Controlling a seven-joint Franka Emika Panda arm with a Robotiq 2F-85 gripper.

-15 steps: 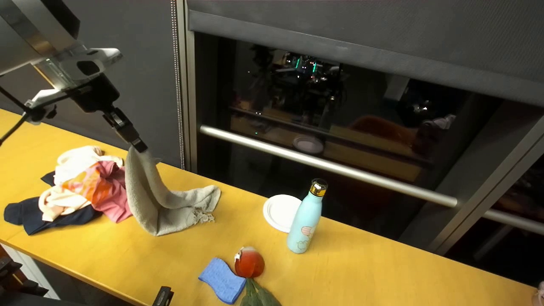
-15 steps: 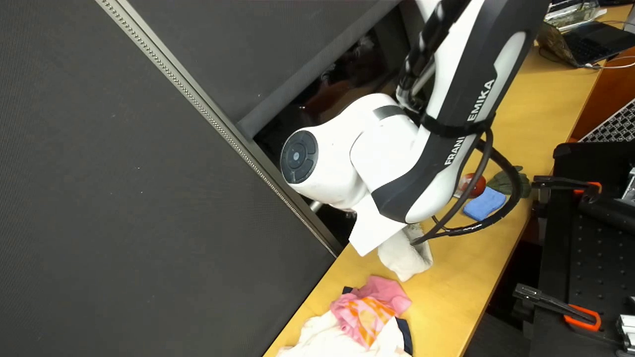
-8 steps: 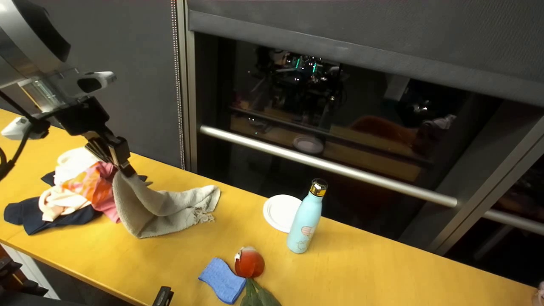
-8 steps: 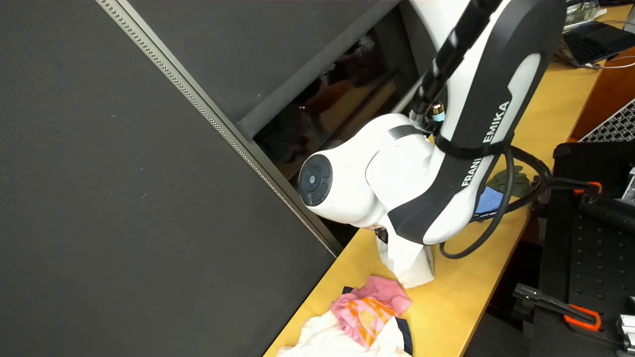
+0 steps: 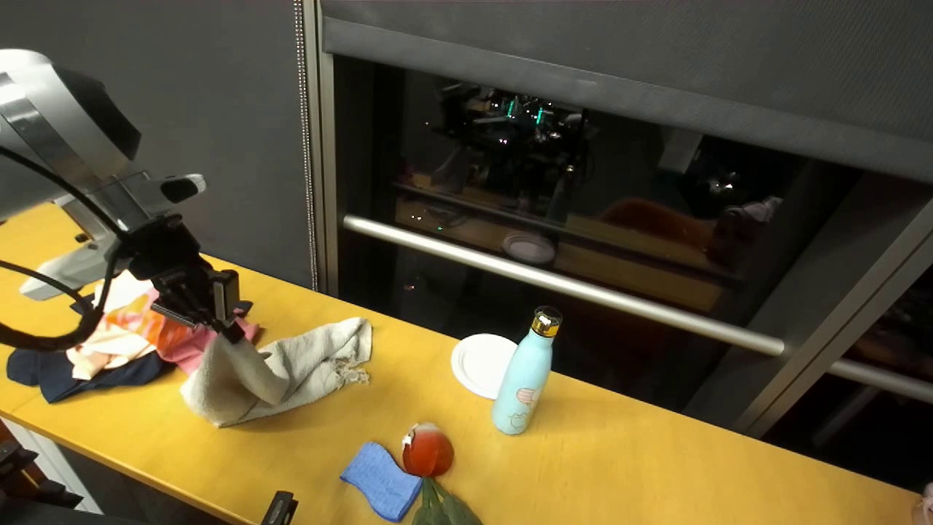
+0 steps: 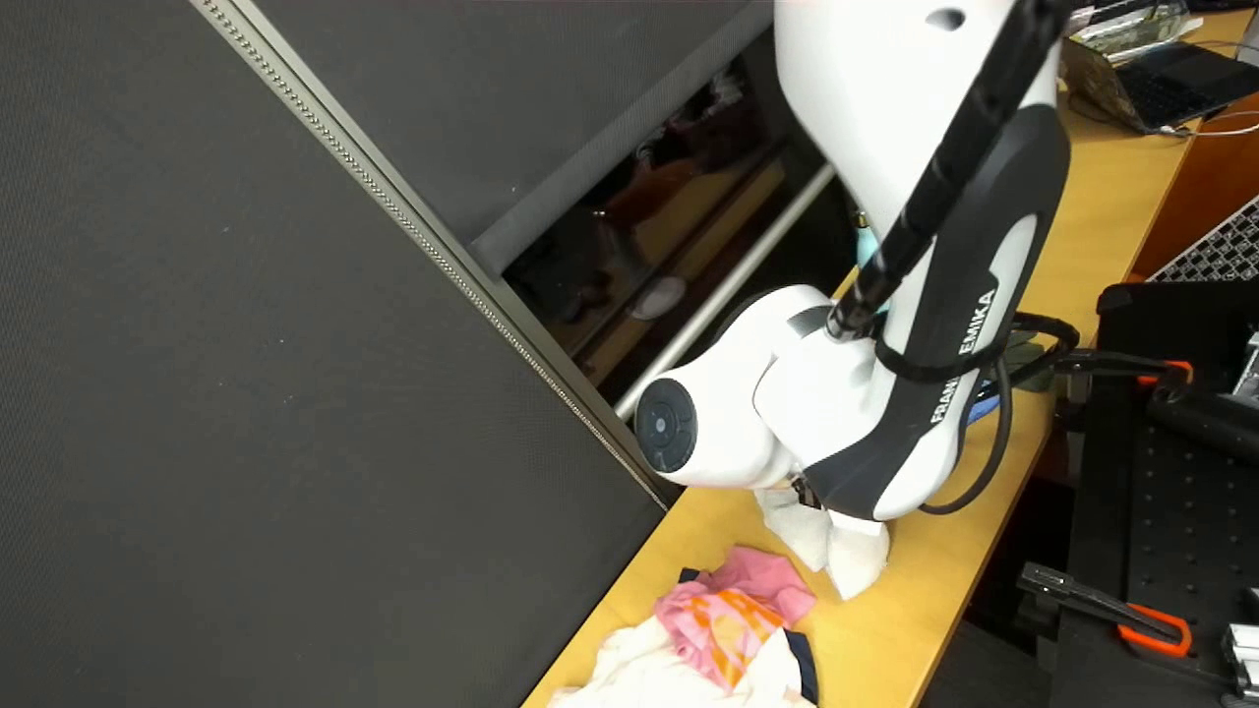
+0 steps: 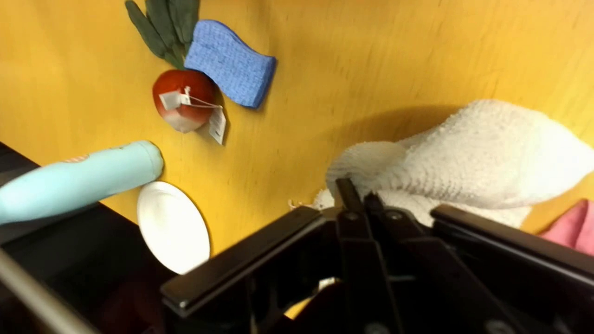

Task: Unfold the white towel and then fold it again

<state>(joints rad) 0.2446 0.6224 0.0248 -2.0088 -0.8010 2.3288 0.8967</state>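
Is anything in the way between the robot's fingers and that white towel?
Nothing visible: the fingers are closed on a raised part of the white towel. The pink clothing lies off to one side, not between them.

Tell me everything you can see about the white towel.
The white towel is off-white, soft-looking, probably terry cloth, with ragged tassels at one end. The shut gripper pinches a raised fold; much of the rest lies rumpled on the yellow wooden table, beside the heap of clothes. In the wrist view, the gripper hides part of it.
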